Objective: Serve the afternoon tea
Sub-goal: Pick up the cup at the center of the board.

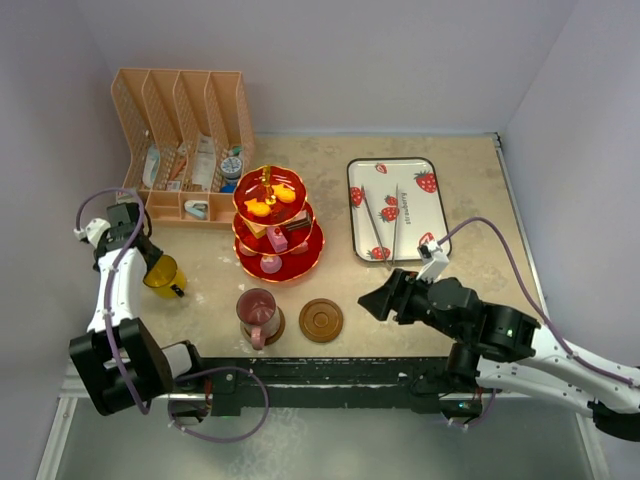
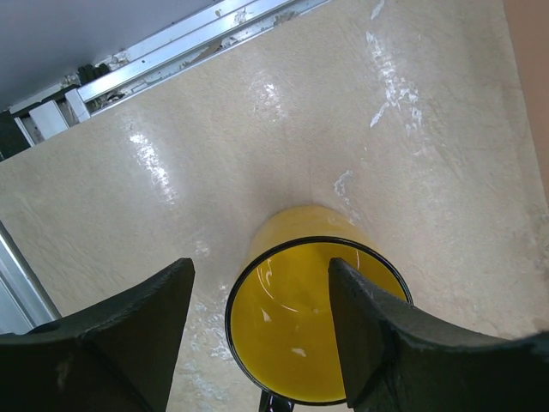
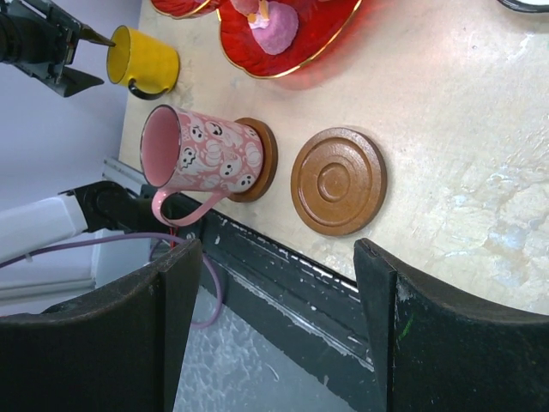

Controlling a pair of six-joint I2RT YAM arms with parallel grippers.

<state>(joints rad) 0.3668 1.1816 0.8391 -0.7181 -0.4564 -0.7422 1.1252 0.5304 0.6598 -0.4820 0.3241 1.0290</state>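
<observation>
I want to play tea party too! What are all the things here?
Tiered stand: one, red with gold rims, table middle.
Toy cakes: several, colourful, on its tiers.
Pink mug: one, front, on a brown coaster.
Bare coaster: one, brown, right of pink mug.
Yellow mug: one, left side.
Tray: one, white with strawberries, right of stand.
Tongs: one pair, metal, on tray.
Organizer: one, peach, back left.
Table: one, beige.
Left claw: one, black, open, at yellow mug's rim.
Right claw: one, black, open, near bare coaster.
</observation>
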